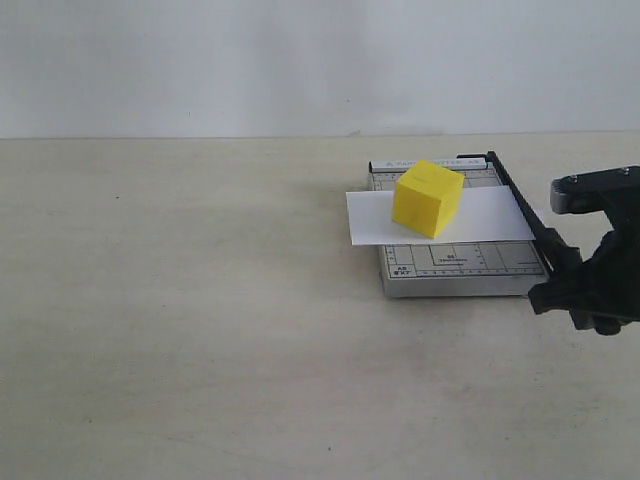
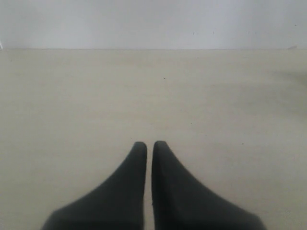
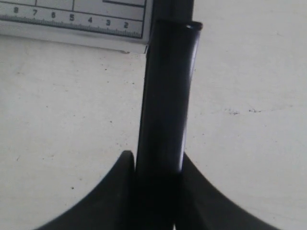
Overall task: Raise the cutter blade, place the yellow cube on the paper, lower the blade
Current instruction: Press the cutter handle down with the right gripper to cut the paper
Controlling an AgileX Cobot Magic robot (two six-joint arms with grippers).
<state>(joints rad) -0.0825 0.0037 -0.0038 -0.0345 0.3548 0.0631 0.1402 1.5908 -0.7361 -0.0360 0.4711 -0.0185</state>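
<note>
Right fingers: clamped on the cutter blade handle; the blade's long axis runs straight away from them.
Left fingers: closed, empty, over bare surface.
Paper: across the base.
Yellow cube: on the paper.

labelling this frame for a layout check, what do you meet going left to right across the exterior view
paper's left end → yellow cube → cutter blade → right end effector, shut on the blade's handle
</note>
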